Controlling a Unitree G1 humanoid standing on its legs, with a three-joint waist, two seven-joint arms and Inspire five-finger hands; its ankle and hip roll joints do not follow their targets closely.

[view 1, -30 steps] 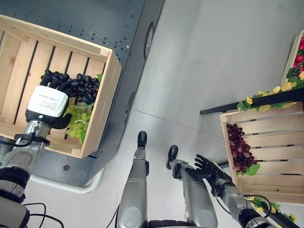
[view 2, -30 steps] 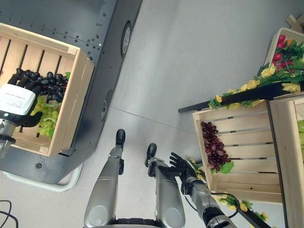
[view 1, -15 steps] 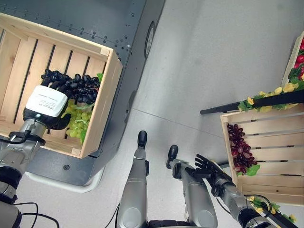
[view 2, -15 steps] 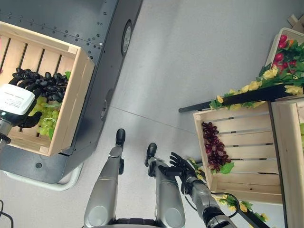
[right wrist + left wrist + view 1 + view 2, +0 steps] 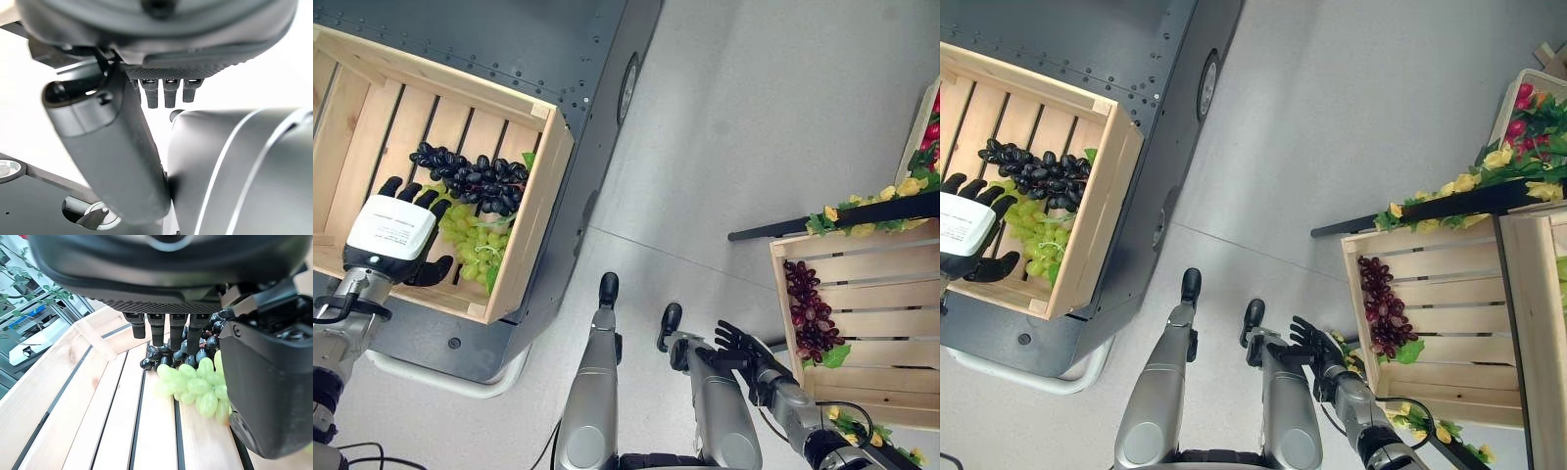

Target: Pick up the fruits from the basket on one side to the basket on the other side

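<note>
Lying against the right wall of the slatted wooden crate (image 5: 540, 211) on the robot's left, a green grape bunch (image 5: 470, 238) touches a black grape bunch (image 5: 475, 180); the left hand (image 5: 389, 230) hovers beside them, fingers straight, holding nothing; the right hand (image 5: 736, 342) hangs relaxed near the right-side wooden crate (image 5: 783, 294) holding red grapes (image 5: 810, 311)

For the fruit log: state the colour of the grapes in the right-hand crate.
The grapes are dark red, with a green leaf; clearest in the right eye view.
</note>
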